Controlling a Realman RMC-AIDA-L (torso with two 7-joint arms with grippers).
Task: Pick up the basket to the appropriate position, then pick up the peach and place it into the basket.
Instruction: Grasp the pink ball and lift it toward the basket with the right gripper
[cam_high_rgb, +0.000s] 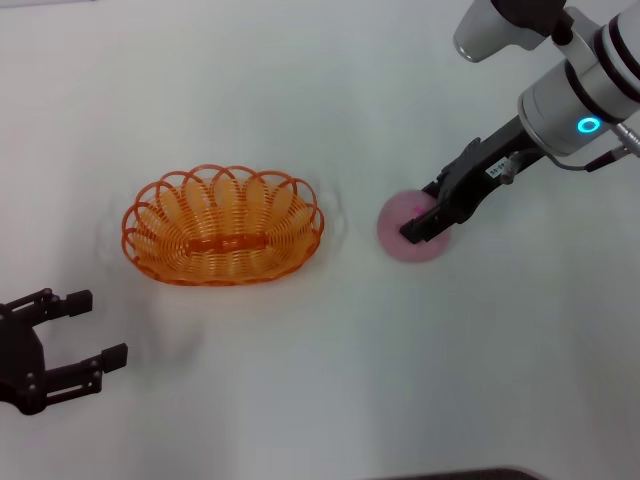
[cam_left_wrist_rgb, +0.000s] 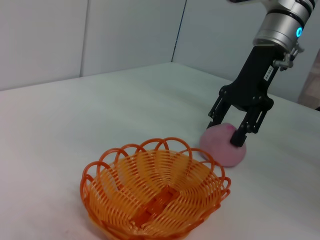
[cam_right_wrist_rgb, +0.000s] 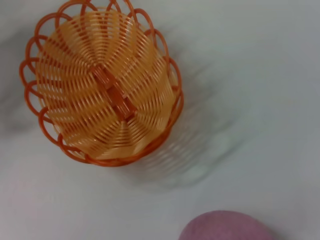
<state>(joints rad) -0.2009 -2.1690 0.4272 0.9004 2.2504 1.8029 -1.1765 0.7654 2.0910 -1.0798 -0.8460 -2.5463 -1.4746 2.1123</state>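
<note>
The orange wire basket stands upright and empty on the white table, left of centre. To its right lies the pale pink peach, resting on the table. My right gripper reaches down onto it, open, with its black fingers straddling the top of the fruit. The left wrist view shows the basket, the peach behind it and the right gripper over the fruit. The right wrist view looks down on the basket and an edge of the peach. My left gripper sits open near the front left corner.
The white table is bare around the two objects. A grey wall stands beyond the table's far edge in the left wrist view.
</note>
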